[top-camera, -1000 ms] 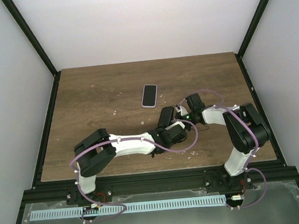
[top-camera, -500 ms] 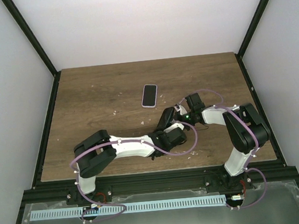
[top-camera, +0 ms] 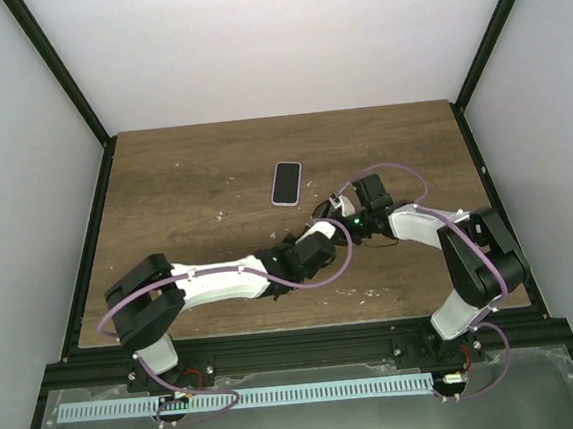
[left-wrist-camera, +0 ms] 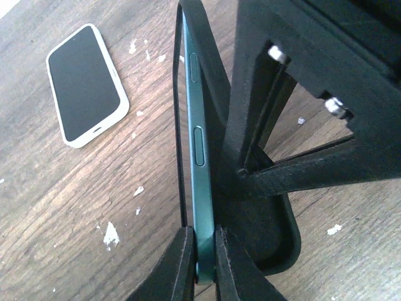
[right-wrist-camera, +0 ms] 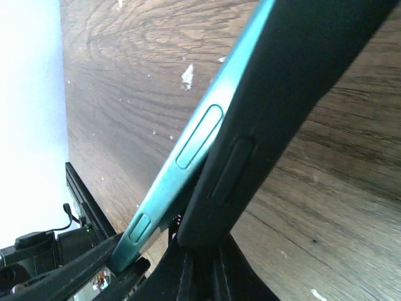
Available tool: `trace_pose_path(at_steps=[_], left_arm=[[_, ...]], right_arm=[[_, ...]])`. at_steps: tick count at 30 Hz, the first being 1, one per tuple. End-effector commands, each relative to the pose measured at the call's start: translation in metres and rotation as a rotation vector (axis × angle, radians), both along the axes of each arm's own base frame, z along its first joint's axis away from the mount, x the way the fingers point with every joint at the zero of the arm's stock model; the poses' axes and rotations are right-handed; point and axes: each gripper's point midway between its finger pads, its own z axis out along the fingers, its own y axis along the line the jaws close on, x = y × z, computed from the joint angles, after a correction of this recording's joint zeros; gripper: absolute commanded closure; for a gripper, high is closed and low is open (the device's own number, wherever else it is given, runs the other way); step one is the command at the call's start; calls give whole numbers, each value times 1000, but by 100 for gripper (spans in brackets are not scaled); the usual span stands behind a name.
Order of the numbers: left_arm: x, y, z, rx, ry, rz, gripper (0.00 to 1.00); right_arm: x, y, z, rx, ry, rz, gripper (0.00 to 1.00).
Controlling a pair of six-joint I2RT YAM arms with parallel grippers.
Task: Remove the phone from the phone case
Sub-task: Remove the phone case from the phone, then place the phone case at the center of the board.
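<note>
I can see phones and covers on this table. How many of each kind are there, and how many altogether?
Phones: 2, the teal-edged phone and the black-screened phone.
Cases: 2, the black case and the pale case.
Total: 4.

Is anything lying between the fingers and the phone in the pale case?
No, only table lies before the pale-rimmed phone. But the left gripper is shut on a teal-edged phone and the right gripper on a black case, so both are full.
</note>
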Motion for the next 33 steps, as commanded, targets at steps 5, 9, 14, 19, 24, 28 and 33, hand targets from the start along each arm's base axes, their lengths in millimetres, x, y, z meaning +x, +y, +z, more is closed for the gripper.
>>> trace_pose_path(at_steps=[5,9,14,19,24,28,33], left_arm=[[4,54,51,-168,-8,145,100],[-7,67,67,-284,6,156,100],[-25,87,85,-427,18,153,100],[-41,112,89,-517,12,167,100],[-50,128,90,-570,10,177,100],[-55,133,89,-558,24,176,100],[-57,132,84,-532,37,158,100]], right_arm=[[36,-38,10,-220,-218,-97,99],[48,-50,32,-278,-336,-143,99],[56,-58,55,-314,-456,-169,99],[65,-65,86,-367,-601,-147,99],[78,-91,93,-574,-708,-138,99],[89,-113,89,-677,-722,-56,99],[104,-137,79,-656,-602,149,99]])
